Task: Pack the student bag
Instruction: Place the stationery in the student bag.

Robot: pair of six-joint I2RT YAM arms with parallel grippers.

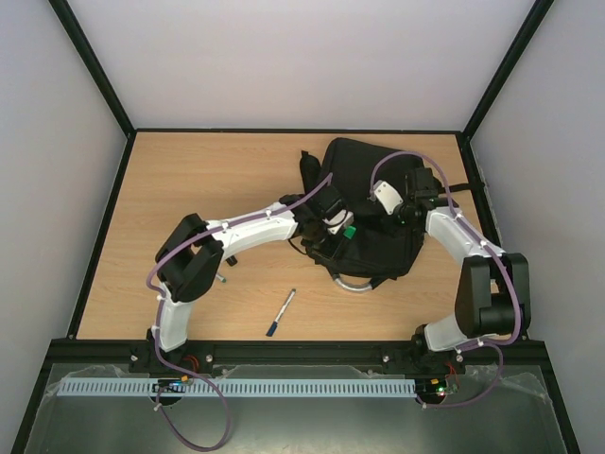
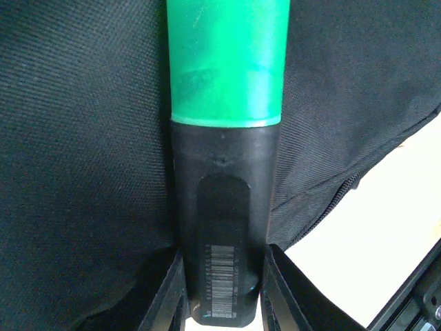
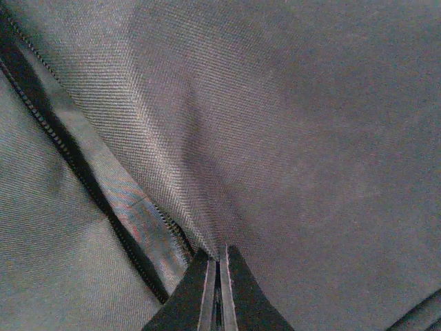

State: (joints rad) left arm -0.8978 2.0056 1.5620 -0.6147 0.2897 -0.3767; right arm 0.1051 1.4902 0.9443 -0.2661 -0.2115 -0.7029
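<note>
The black student bag (image 1: 373, 165) lies on the table at centre right, its silvery-grey loop handle (image 1: 352, 282) toward the near side. My left gripper (image 1: 342, 230) is over the bag's left part, shut on a marker with a black body and green cap (image 2: 224, 179); the cap points into the bag's fabric (image 2: 76, 138). My right gripper (image 1: 408, 210) is on the bag's right part, its jaws shut on a pinched fold of the bag's black fabric (image 3: 275, 124) beside a zipper line (image 3: 76, 165).
A blue and white pen (image 1: 281, 313) lies on the wooden table (image 1: 189, 180) in front of the bag. A small object (image 1: 220, 278) lies by the left arm's elbow. Black straps (image 1: 307, 170) trail from the bag's left side.
</note>
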